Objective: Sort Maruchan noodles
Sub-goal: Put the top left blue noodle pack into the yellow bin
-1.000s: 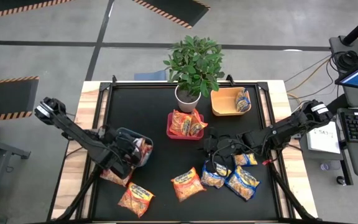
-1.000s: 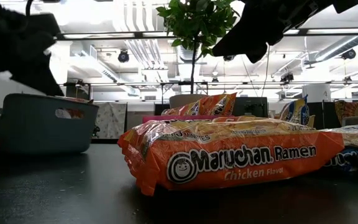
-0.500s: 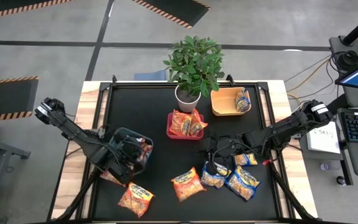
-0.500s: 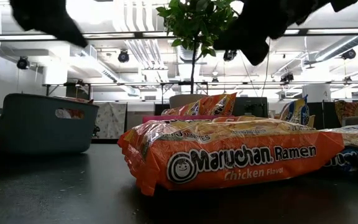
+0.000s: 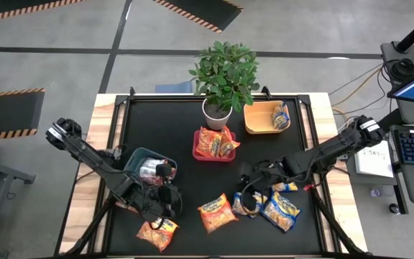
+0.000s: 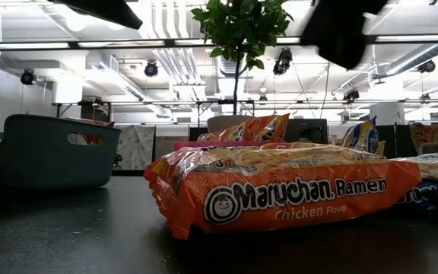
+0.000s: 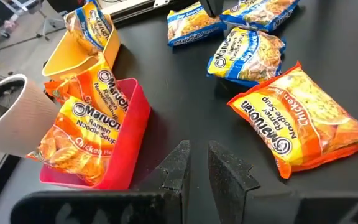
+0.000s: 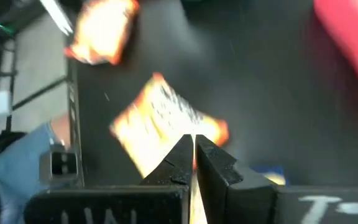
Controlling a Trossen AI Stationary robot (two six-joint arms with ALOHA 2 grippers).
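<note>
Maruchan noodles (image 5: 216,214): orange packet mid-table, front | left gripper (image 5: 167,204): beside it, fingers (image 7: 176,169) narrowly apart, holding nothing | right gripper (image 5: 244,180): fingers nearly closed, empty, above blue packets (image 5: 266,206)

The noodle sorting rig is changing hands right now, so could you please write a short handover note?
Left gripper: nearly shut, empty, over the mat between the grey bin and an orange packet at the front left.
Right gripper: shut, empty, over the blue packets at the front right.
Done: orange packets in the red bin, one blue packet in the yellow bin, at least one packet in the grey bin.
Left: orange packets loose at the front left and front centre, one partly hidden under the left arm, and three blue ones on the mat.
</note>
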